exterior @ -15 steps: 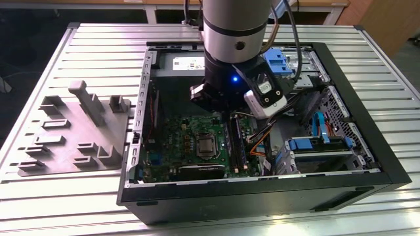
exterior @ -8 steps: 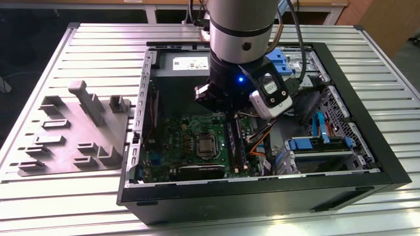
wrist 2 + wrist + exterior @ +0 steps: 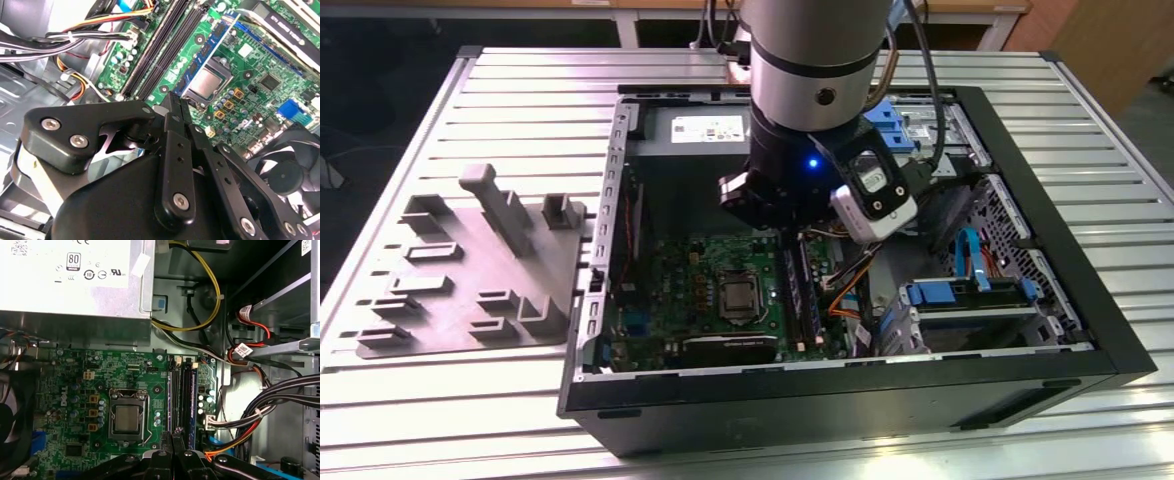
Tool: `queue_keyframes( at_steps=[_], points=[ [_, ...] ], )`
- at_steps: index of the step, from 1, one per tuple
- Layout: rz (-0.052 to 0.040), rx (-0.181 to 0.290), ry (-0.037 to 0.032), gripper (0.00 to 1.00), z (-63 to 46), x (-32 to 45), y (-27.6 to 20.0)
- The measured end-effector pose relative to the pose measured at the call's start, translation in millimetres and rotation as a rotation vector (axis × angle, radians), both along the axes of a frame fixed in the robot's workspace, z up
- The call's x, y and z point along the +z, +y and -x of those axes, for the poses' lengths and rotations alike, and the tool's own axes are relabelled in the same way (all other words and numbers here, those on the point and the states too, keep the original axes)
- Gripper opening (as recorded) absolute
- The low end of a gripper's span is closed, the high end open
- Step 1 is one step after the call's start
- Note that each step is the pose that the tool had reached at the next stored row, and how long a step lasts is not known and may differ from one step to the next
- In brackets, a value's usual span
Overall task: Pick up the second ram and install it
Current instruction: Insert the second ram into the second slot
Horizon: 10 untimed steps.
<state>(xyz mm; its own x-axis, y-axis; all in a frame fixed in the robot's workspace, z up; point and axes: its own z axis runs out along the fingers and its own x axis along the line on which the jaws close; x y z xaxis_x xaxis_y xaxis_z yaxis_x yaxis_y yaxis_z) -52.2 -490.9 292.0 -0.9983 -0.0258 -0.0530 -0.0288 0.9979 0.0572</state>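
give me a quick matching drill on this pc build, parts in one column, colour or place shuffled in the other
Things:
1. processor
2. slots
3. tray
4. end effector

Descriptions:
a. grey, on the table outside the case
b. black, over one end of the slots
c. silver, square, in the socket on the board
d. long, black, beside the processor

Pairs: 1-c, 2-d, 3-a, 4-b
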Motion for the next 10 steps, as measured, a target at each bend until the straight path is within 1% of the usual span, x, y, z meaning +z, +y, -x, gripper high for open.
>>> queue_keyframes(
  at_steps=[3,6,10],
  points=[
    [0.0000,0.000,0.0000,0.12,-0.7,-2.5,0.0],
    [-0.0003,0.000,0.0001,0.12,-1.6,-3.4,0.0],
    [-0.0006,-0.001,0.0000,0.12,-6.7,-4.5,0.0]
  ],
)
